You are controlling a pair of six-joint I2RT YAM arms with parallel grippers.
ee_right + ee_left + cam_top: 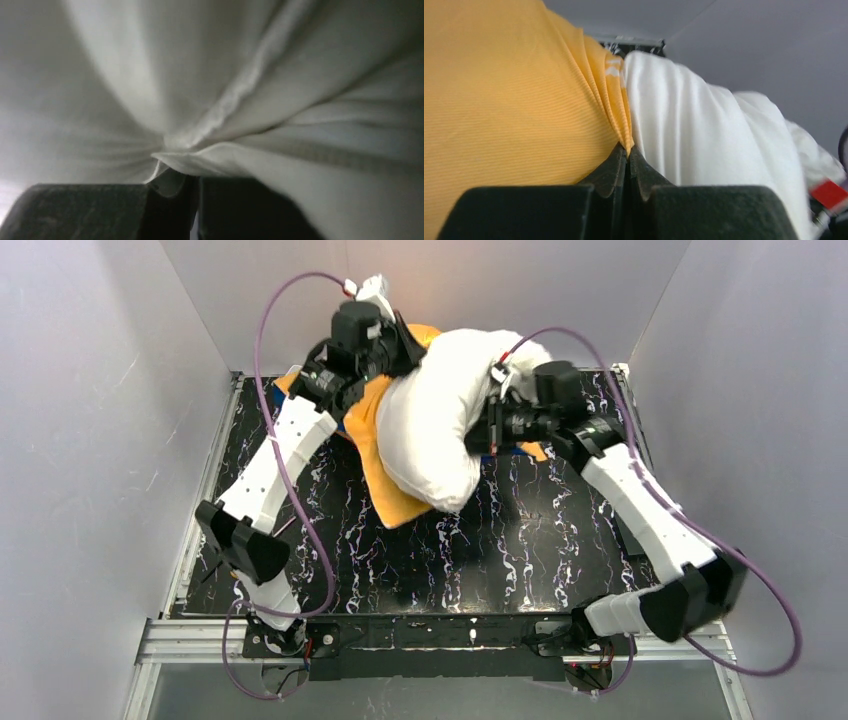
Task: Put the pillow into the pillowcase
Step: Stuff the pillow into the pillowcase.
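Top external view: beyond the middle of the black marbled tabletop, the pillowcase lies orange side up, and the pillow curls over it toward the far edge. Nearer the right edge, the right end effector is pressed together on a seamed fold of the pillow. Farthest back, the left end effector pinches a gathered pleat of the pillowcase.
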